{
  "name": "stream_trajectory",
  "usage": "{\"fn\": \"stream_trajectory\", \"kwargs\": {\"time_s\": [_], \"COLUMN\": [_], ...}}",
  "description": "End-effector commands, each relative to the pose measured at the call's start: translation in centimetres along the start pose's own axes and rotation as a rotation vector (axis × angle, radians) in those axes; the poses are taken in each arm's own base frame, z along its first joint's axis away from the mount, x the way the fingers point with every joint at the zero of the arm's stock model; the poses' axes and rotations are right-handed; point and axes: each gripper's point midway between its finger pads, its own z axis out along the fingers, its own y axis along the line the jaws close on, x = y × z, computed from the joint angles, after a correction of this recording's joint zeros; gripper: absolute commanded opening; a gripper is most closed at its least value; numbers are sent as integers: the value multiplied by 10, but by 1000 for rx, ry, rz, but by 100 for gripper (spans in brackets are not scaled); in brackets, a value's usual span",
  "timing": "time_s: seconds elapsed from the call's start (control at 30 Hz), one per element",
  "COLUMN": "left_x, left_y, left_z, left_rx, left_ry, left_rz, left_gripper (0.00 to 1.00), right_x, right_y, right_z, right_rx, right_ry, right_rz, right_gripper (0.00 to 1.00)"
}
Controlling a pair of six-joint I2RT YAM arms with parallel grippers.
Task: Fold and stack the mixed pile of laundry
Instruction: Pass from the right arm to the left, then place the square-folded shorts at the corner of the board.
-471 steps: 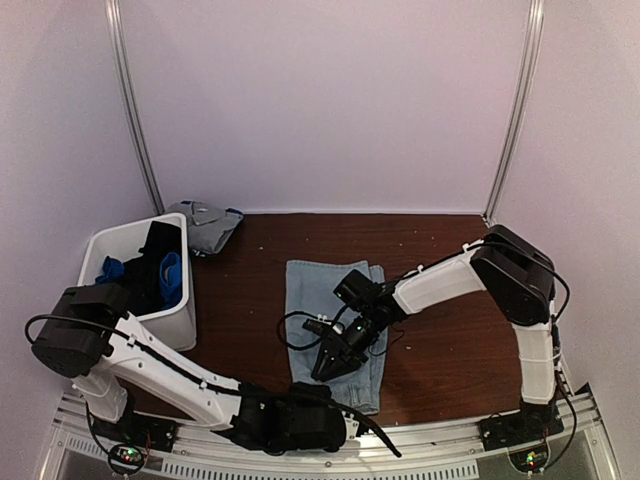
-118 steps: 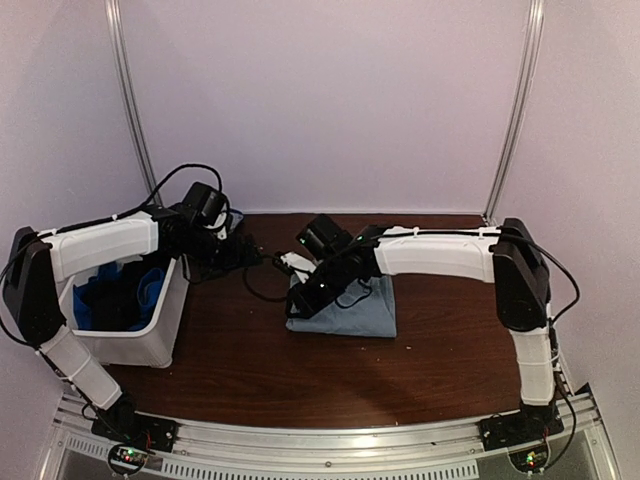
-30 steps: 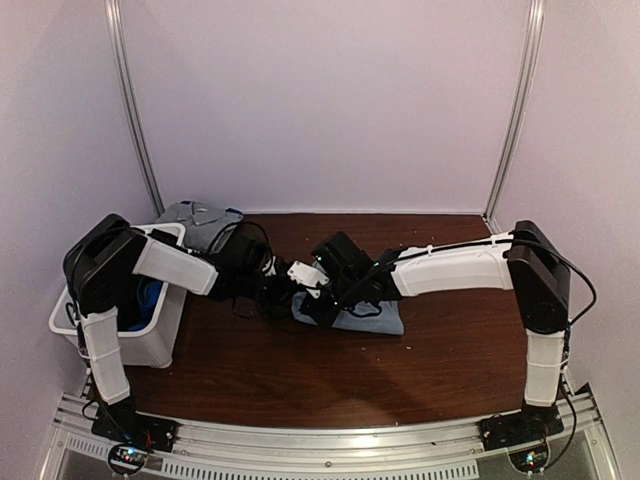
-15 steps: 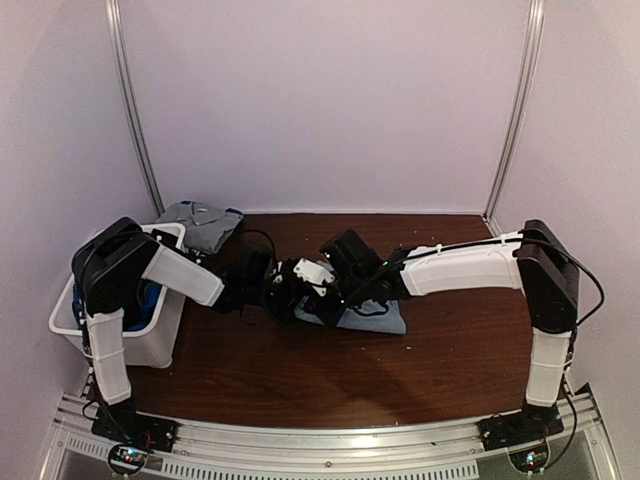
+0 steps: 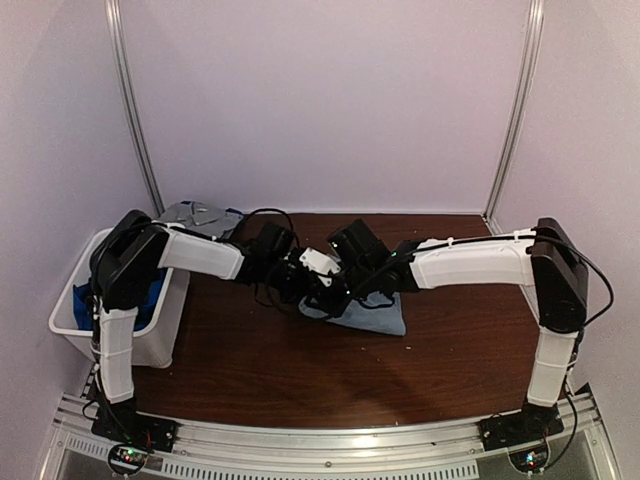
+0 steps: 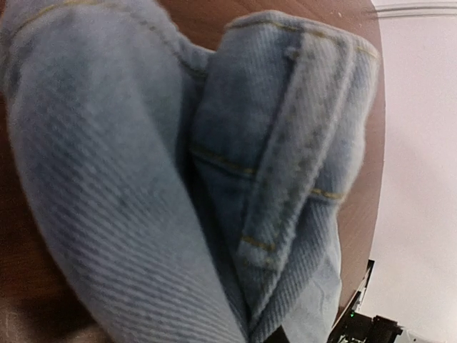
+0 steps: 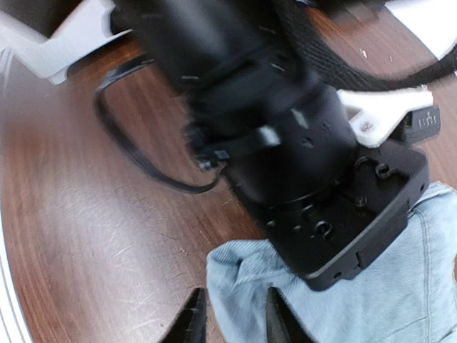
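folded denim (image 5: pixel 375 316) lies at the middle of the table (image 5: pixel 240 365), long axis left to right. both arms meet at its left end. right gripper (image 7: pixel 234 318) stands slightly apart over that corner. left gripper (image 5: pixel 312 292): fingers hidden, cannot tell.

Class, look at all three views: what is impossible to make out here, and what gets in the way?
- Left gripper jaws: top view, crowded by both arms; left wrist view, filled by the denim.
- White bin contents: top view, left arm covers most.
- Denim's folded shape: right wrist view, the same arm, blurred, blocks it.
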Motion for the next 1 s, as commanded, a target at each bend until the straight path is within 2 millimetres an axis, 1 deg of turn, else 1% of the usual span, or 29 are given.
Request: {"fn": "stream_trajectory", "kwargs": {"time_s": [0.0,0.07,0.17,0.27,0.37,0.53,0.67,0.77,0.9,0.97], "left_x": [-16,-28,-50,-75,-104,-155,-193,-214,-236,-246], "left_y": [17,15,16,26,31,36,39,43,49,49], "left_z": [-11,-20,-39,-62,-90,-132,-162,-177,-201,-212], "left_rx": [-205,-283,-416,-535,-603,-702,-767,-817,-839,-836], "left_ry": [7,12,20,25,-4,-77,-144,-181,-234,-261], "left_rz": [183,275,399,479,535,602,631,649,633,636], "left_gripper": [0,0,0,0,0,0,0,0,0,0], "right_x": [-39,-46,-51,-47,-37,-16,-8,-3,2,3], "right_y": [5,-3,-21,-34,-40,-43,-45,-47,-48,-48], "right_z": [-48,-65,-91,-112,-123,-127,-130,-128,-127,-126], "right_rx": [-35,-37,-18,1,22,35,48,56,59,59], "right_ry": [-94,-132,-176,-197,-192,-161,-155,-144,-130,-126], "right_rz": [18,50,115,138,152,211,236,245,253,258], "right_gripper": [37,44,48,51,52,54,55,56,56,56]}}
